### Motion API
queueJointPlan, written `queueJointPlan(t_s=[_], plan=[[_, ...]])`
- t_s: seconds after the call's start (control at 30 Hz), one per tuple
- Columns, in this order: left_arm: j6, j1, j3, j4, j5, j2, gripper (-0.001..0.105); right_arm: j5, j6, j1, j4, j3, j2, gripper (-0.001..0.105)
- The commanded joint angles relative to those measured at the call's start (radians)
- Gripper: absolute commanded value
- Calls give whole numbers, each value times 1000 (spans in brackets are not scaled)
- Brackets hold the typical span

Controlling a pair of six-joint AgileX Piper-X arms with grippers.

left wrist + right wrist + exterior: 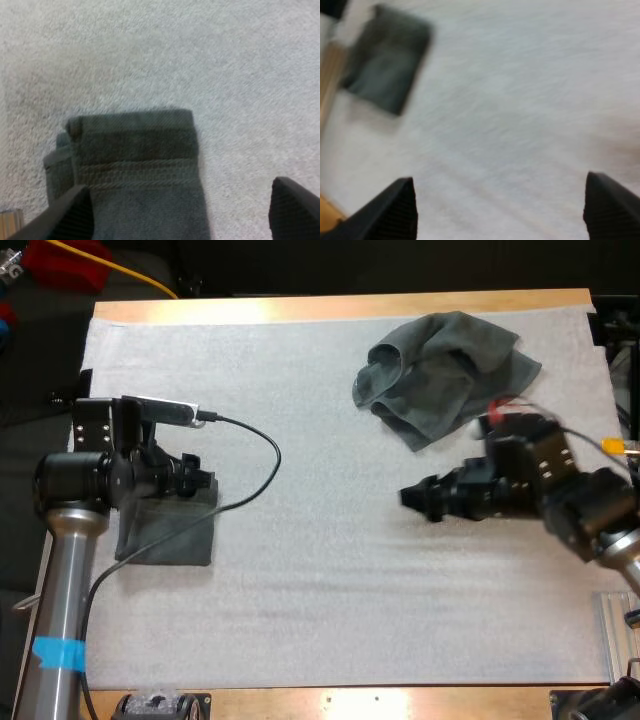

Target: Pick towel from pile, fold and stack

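Crumpled towel (440, 375) (far right); folded towel (170, 535).

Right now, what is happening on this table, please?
Two robot arms are working with towels on a white mat. The left gripper hovers open over a folded towel at the mat's left side. The right gripper is open over bare mat, near the crumpled towel, which nothing holds.

Bright even light, faint shadows, glare on wooden table (350, 702)
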Motion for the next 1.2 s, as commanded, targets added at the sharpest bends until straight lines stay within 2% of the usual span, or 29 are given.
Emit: queueJointPlan(t_s=[0.0,0.17,0.4,0.57,0.8,0.9,1.0,1.17], plan=[[-10,-6,-5,10,3,-12,69,0,-33,-28,31,-6,-7,67],[-10,-5,-5,52,3,-20,69,7,-117,-167,103,-6,-7,67],[-7,-5,-5,95,3,-24,69,88,-204,-323,160,-6,-7,67],[-6,-5,-5,108,3,-43,69,152,-232,-397,180,-6,-7,67],[-6,-5,-5,108,21,-78,69,166,-236,-525,181,-4,-29,67],[-6,-5,-5,108,48,-89,69,232,-299,-547,187,-4,-56,67],[-6,-5,-5,108,49,-98,69,340,-374,-547,204,-4,-92,67],[-6,-5,-5,110,49,-118,69,364,-444,-547,211,-4,-153,67]])
